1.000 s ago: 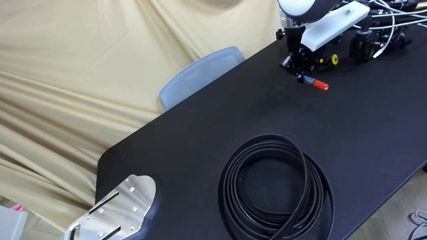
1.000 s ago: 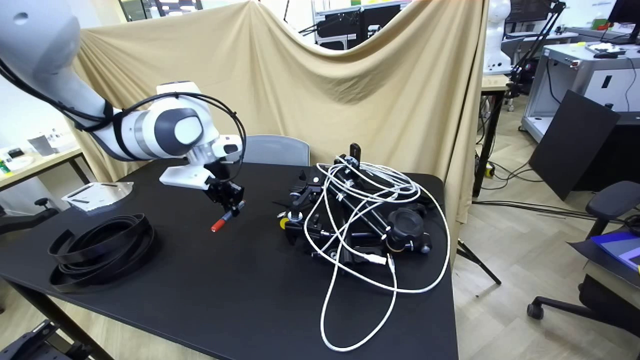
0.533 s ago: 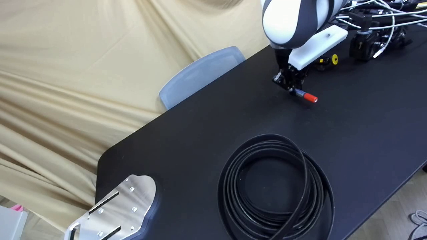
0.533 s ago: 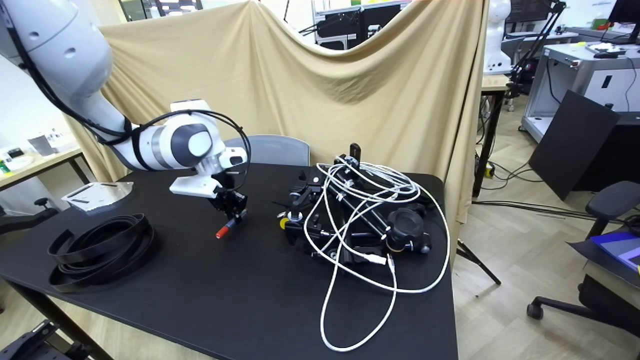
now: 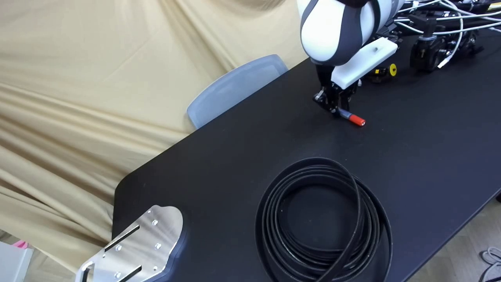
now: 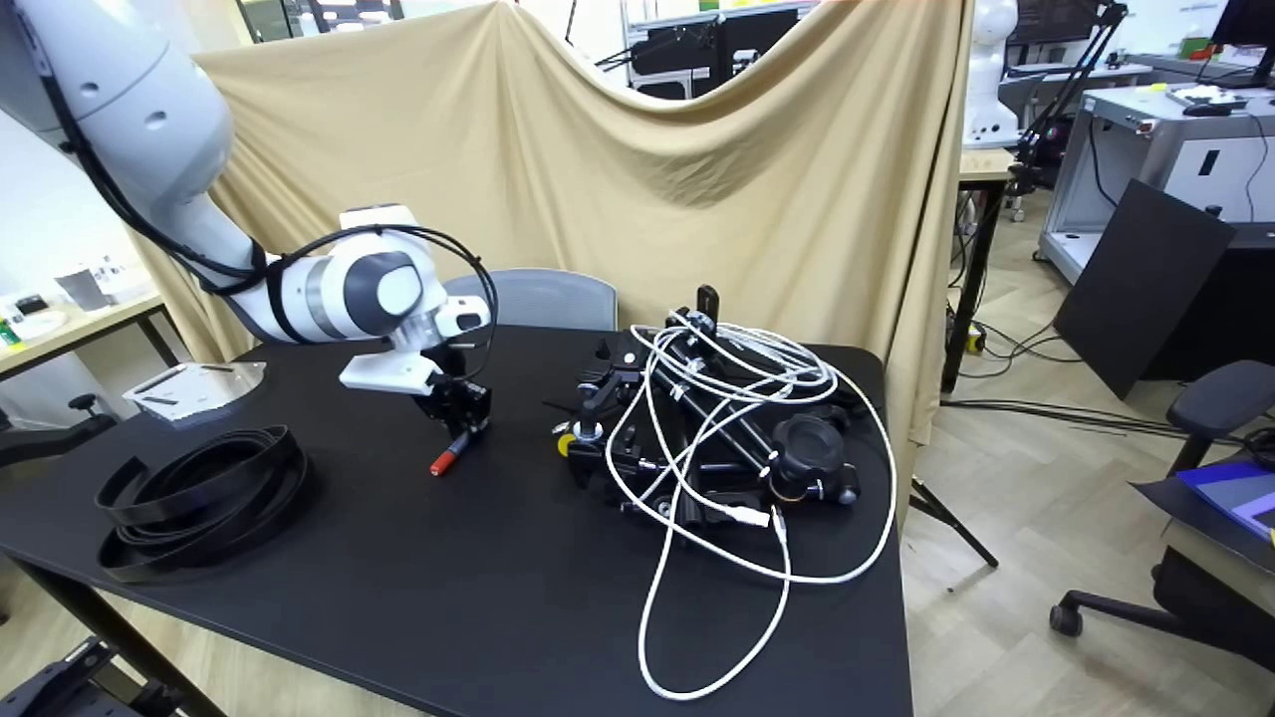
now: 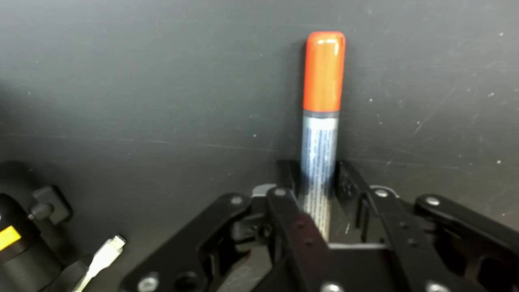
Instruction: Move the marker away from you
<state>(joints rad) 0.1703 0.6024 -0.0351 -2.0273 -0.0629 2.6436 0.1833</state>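
Observation:
The marker, slim with a blue body and a red-orange end, shows in both exterior views (image 5: 357, 120) (image 6: 444, 462) and in the wrist view (image 7: 323, 81). It lies flat, on or just above the black table (image 5: 250, 156); I cannot tell whether it touches. My gripper (image 5: 340, 111) points down and is shut on the marker's blue body, and it also shows in the wrist view (image 7: 318, 172). The fingertips stand close on both sides of the body, with the red-orange end sticking out. The marker's tail is partly hidden by the gripper links.
A black cable coil (image 5: 270, 219) lies on the table, in front of a metal plate (image 6: 199, 388). A heap of black tripod gear (image 6: 812, 448) with white cables (image 6: 677, 558) stands on the gripper's other side. A grey chair back (image 5: 238, 88) stands at the table edge.
My gripper has moved down toward the table with the marker in it, and toward the coil in an exterior view. In the last half second it has moved only a little.

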